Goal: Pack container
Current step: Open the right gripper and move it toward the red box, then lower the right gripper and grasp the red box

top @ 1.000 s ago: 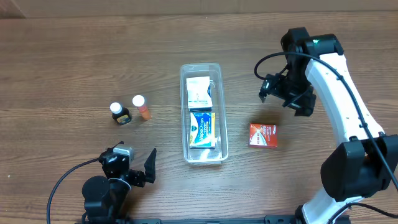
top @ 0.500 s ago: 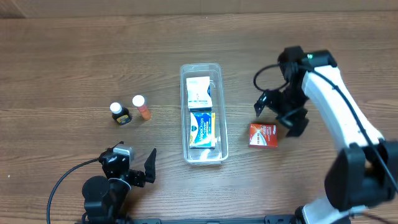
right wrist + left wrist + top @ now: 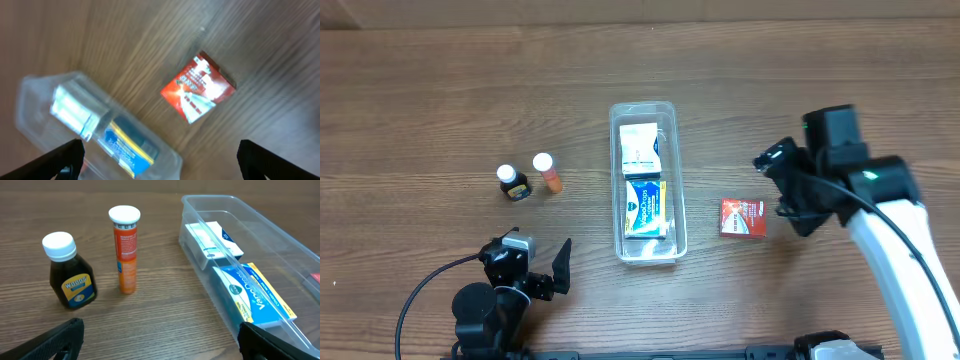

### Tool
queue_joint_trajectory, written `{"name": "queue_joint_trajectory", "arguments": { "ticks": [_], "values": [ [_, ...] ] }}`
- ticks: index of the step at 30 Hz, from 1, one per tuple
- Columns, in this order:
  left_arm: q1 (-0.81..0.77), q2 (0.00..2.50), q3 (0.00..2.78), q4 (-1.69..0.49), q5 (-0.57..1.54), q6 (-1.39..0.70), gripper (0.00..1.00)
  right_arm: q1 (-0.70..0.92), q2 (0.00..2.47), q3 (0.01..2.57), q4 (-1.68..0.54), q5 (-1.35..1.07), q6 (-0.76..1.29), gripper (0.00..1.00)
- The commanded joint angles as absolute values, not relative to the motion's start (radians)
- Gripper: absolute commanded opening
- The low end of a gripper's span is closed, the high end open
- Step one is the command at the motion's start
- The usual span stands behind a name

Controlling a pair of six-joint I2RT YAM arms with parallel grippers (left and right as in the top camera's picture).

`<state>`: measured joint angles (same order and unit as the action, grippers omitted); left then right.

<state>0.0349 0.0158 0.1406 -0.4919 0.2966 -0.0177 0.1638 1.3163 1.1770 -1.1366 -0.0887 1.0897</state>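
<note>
The clear plastic container [image 3: 618, 180] lies in the middle of the table with a white box [image 3: 639, 149] and a blue and yellow box [image 3: 644, 206] inside; it also shows in the left wrist view [image 3: 295, 245] and the right wrist view [image 3: 30, 100]. A red box [image 3: 742, 217] lies on the table to its right, also in the right wrist view [image 3: 198, 94]. My right gripper [image 3: 782, 183] hovers open and empty just right of the red box. My left gripper [image 3: 535, 268] is open and empty near the front left.
A dark syrup bottle with a white cap [image 3: 512, 182] and an orange tube with a white cap [image 3: 548, 172] stand left of the container; both show in the left wrist view, bottle [image 3: 69, 272] and tube [image 3: 125, 250].
My right arm has swung forward and rightward, from behind the red box to its right side. The left arm and all objects stay put.
</note>
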Motion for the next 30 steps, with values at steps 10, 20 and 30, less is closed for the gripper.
{"name": "queue_joint_trajectory", "arguments": {
  "ticks": [10,20,30],
  "values": [
    [0.039,0.007,0.138,-0.489,0.304,-0.002,1.0,0.162,1.552,1.047,-0.98,-0.3,1.295,1.0],
    [0.039,0.007,0.138,-0.489,0.304,-0.003,1.0,0.162,1.571,0.902,-0.883,-0.292,1.374,1.0],
    [0.039,0.007,0.138,-0.489,0.304,-0.003,1.0,0.162,1.573,0.848,-0.67,-0.218,1.384,1.0]
  ]
}}
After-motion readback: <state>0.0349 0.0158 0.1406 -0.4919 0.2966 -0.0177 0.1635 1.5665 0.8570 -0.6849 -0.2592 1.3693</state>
